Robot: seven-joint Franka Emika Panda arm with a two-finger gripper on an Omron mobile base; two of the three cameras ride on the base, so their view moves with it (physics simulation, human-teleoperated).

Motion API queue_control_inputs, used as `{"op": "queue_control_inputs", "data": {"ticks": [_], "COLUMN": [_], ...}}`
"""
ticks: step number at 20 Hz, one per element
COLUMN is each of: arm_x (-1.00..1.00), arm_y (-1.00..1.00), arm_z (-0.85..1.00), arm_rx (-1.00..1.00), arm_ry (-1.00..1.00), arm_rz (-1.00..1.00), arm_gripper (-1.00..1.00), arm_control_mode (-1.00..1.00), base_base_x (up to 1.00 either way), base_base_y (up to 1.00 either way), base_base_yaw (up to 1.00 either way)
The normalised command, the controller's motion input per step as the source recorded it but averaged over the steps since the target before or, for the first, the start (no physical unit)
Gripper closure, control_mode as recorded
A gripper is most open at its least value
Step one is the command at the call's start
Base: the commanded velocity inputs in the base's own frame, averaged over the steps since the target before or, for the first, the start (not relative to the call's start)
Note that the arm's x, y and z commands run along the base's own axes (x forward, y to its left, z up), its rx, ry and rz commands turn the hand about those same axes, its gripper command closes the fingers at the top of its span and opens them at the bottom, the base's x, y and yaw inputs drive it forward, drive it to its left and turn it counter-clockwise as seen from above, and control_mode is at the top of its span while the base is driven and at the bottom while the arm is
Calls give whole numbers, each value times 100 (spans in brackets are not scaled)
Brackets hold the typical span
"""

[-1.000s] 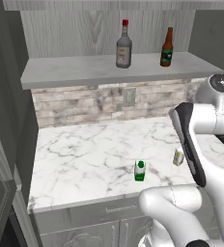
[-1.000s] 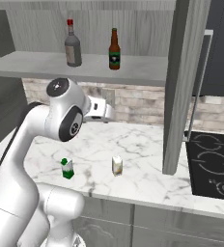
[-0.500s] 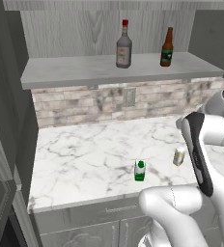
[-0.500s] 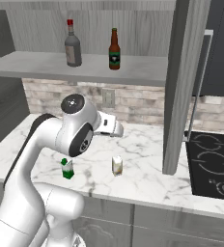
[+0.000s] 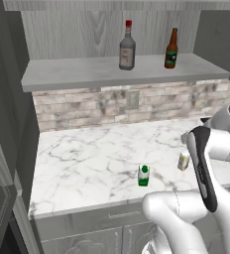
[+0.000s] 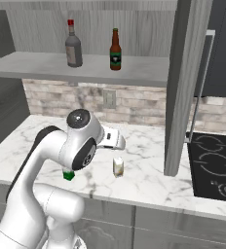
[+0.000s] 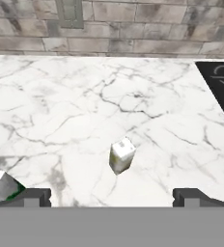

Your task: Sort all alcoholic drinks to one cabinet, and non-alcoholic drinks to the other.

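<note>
Both bottles already on wide cabinet shelf (image 5: 77, 74); hand (image 7: 112, 195) wide open, holding nothing, above cream-yellow carton (image 7: 121, 155) upright on desk (image 7: 75, 111), green carton (image 5: 143, 175) nearby; likely next: descend, straddle, close, carry to oven-side niche.

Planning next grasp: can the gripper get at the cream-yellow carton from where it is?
Probably yes. The gripper is open with the cream-yellow carton standing alone ahead of it on the marble counter; the green carton sits apart.
</note>
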Motion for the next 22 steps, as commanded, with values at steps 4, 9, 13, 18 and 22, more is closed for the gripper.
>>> {"op": "queue_control_inputs", "data": {"ticks": [4,9,13,18,22], "arm_x": [-1,0,0,0,2], "arm_y": [0,0,0,-2,-5], "arm_z": [-36,-29,-22,-13,-13], "arm_rx": [0,0,0,0,0], "arm_ry": [2,1,0,0,0], "arm_rz": [3,2,1,2,2], "arm_gripper": [-100,-100,-100,-100,-100], "arm_control_mode": [-100,-100,-100,-100,-100], "base_base_x": [0,0,0,0,0], "base_base_y": [0,0,0,0,0], "base_base_yaw": [0,0,0,0,0]}}
